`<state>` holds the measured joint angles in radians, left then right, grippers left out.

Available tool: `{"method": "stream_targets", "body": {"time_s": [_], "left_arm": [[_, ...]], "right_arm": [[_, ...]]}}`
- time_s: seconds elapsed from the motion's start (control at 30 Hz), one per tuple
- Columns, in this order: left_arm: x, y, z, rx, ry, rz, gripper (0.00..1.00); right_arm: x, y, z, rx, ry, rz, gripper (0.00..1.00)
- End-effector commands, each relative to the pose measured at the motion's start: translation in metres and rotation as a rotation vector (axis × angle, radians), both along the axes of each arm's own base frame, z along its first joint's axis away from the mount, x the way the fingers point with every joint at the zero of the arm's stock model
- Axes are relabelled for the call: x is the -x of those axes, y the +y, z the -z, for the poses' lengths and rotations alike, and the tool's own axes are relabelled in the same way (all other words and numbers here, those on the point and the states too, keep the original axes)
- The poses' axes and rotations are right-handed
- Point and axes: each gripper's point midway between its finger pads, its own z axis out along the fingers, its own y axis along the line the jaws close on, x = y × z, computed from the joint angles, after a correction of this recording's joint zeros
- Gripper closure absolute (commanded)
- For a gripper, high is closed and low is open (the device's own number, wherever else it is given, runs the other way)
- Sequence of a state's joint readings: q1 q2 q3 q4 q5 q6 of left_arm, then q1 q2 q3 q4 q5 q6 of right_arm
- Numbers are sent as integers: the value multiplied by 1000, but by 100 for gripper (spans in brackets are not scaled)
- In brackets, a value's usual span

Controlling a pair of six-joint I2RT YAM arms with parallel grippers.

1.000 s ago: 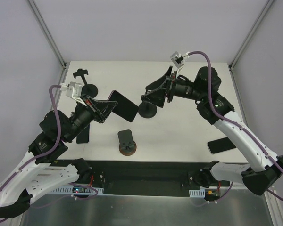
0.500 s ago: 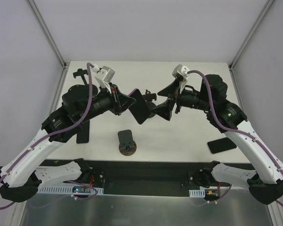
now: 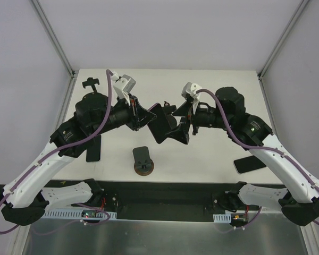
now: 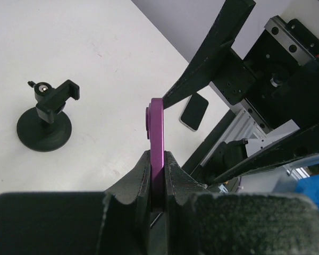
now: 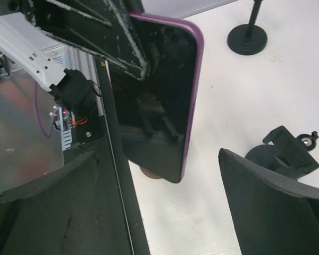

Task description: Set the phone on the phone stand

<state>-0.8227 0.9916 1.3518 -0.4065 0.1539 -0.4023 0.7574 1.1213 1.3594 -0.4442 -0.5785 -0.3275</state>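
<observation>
Left hand [image 3: 145, 116] clamped, right hand [image 3: 179, 125] splayed

Held phone [image 3: 160, 123]: raised over the middle of the table [image 3: 218, 87].
Clamp stand [image 4: 47, 119]: just behind it.
Second clamp stand [image 3: 93, 89]: far-left corner.
Cradle stand [image 3: 143, 160]: in front, near edge.
Spare phones: left [image 3: 93, 150], right [image 3: 250, 163].
</observation>
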Motion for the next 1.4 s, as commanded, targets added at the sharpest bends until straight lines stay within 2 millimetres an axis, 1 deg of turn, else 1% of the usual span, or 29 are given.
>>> {"method": "stream_targets", "body": {"time_s": [0.0, 0.1, 0.17, 0.23, 0.27, 0.37, 0.4, 0.43, 0.5, 0.53, 0.57, 0.6, 0.63, 0.67, 0.7, 0.77, 0.8, 0.83, 0.87, 0.9, 0.97, 1.0, 1.07, 1.1, 1.2, 1.23, 1.27, 1.33, 1.37], "left_arm": [[10, -2, -50, 139, -63, 38, 100], [18, -4, -53, 135, -131, 98, 100], [26, -6, -55, 127, -185, 159, 100], [26, -8, -53, 117, -206, 178, 100], [25, -9, -53, 102, -232, 182, 100], [11, -10, -47, 46, -273, 149, 100], [9, -10, -51, 35, -292, 148, 100], [4, -14, -42, -4, -278, 154, 100], [0, -15, -45, -14, -285, 164, 100], [6, -22, -43, -9, -275, 226, 100], [6, -23, -44, -3, -271, 244, 100], [9, -25, -50, 9, -281, 270, 100], [21, -30, -51, 24, -282, 345, 100], [25, -32, -55, 38, -299, 377, 100], [30, -34, -55, 46, -302, 411, 100], [43, -35, -59, 65, -329, 488, 100], [46, -35, -58, 66, -338, 502, 100], [51, -30, -62, 73, -361, 506, 100], [54, -28, -63, 77, -378, 512, 100], [56, -28, -62, 79, -389, 521, 100], [67, -22, -65, 89, -416, 548, 100], [69, -21, -65, 92, -419, 553, 100], [70, -18, -64, 93, -419, 545, 100], [70, -17, -64, 94, -416, 540, 100], [70, -17, -66, 105, -387, 524, 100], [69, -16, -68, 114, -372, 511, 77], [68, -16, -66, 116, -361, 501, 68], [68, -15, -66, 122, -348, 488, 59], [69, -15, -65, 121, -345, 494, 59]], "right_arm": [[-13, -1, -24, -33, -79, 86, 3], [4, 8, -25, -44, -56, -41, 2], [6, 6, -22, -41, -72, -54, 2], [4, 3, -19, -28, -96, -39, 2], [5, -1, -20, -26, -114, -29, 2], [-6, -13, -12, 4, -151, 41, 2], [-9, -15, -11, 7, -145, 57, 2], [-14, -19, -10, 8, -141, 76, 2], [-13, -17, -11, -5, -130, 53, 2], [-14, -15, -9, -13, -114, 43, 2], [-14, -11, -5, -15, -96, 19, 2], [-8, -6, -5, -27, -77, -36, 1], [-6, -2, -7, -36, -64, -62, 1], [0, 5, -4, -41, -33, -124, 3], [3, 9, -5, -52, -20, -156, 11], [12, 18, -6, -76, 29, -247, 20], [15, 22, -10, -98, 25, -283, 31], [19, 24, -13, -114, 28, -319, 36], [29, 24, -14, -134, 61, -383, 41], [32, 26, -20, -161, 41, -412, 51], [41, 25, -22, -182, 47, -462, 62], [42, 25, -24, -194, 39, -473, 73], [45, 24, -26, -204, 33, -484, 87], [45, 25, -28, -211, 28, -485, 99], [40, 27, -30, -225, 17, -457, 99], [39, 28, -32, -231, 26, -443, 99], [35, 29, -36, -245, 5, -423, 99], [35, 28, -36, -256, 15, -409, 99], [34, 29, -42, -275, -10, -410, 99]]}}
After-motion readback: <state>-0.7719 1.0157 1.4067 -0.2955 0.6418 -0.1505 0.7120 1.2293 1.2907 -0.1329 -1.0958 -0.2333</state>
